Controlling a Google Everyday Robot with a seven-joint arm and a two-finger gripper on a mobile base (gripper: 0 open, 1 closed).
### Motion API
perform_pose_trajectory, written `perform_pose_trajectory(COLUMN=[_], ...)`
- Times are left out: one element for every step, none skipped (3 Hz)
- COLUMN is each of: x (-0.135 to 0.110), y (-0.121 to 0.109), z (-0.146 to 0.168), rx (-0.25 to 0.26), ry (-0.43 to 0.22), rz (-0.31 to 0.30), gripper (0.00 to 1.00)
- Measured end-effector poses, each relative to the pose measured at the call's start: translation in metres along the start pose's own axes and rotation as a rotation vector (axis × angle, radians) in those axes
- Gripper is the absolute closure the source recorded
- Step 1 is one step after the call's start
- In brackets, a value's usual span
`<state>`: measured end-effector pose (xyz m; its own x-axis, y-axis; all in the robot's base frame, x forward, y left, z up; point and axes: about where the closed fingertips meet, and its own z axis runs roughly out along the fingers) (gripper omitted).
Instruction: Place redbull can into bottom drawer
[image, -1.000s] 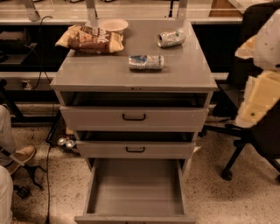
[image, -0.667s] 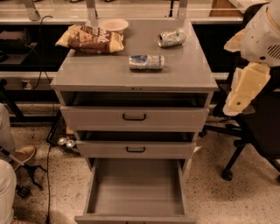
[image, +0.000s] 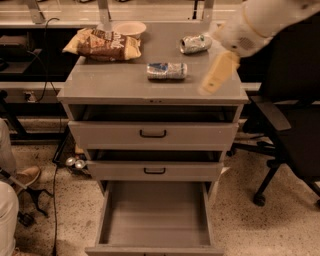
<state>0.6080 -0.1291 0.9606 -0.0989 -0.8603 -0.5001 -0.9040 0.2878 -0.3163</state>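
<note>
The redbull can (image: 166, 70), slim, silver and blue, lies on its side on the grey cabinet top (image: 115, 82), near the middle. The bottom drawer (image: 155, 217) is pulled out towards me, and its flat grey floor is bare. My white arm reaches in from the upper right. Its gripper (image: 217, 75) hangs over the right part of the cabinet top, to the right of the redbull can and apart from it. Nothing shows in the gripper.
A stubbier silver can with green marks (image: 195, 44) lies at the back right of the top. A brown chip bag (image: 102, 45) and a pale bowl (image: 129, 28) sit at the back left. A black office chair (image: 290, 125) stands on the right. A person's leg and shoe (image: 20, 177) are on the left.
My arm has swung left from beside the cabinet to over its right top. The gripper is now close to the redbull can. The cans and drawers have not moved.
</note>
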Motion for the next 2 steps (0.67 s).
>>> perform_pose_trajectory(x=[-0.0344,-0.0332], y=[-0.0309,-0.034], z=[0.0699,0.0737], rx=[0.014,0.014], ry=[-0.063,-0.063], rz=[0.068,0.068], gripper=[0.0,0.0])
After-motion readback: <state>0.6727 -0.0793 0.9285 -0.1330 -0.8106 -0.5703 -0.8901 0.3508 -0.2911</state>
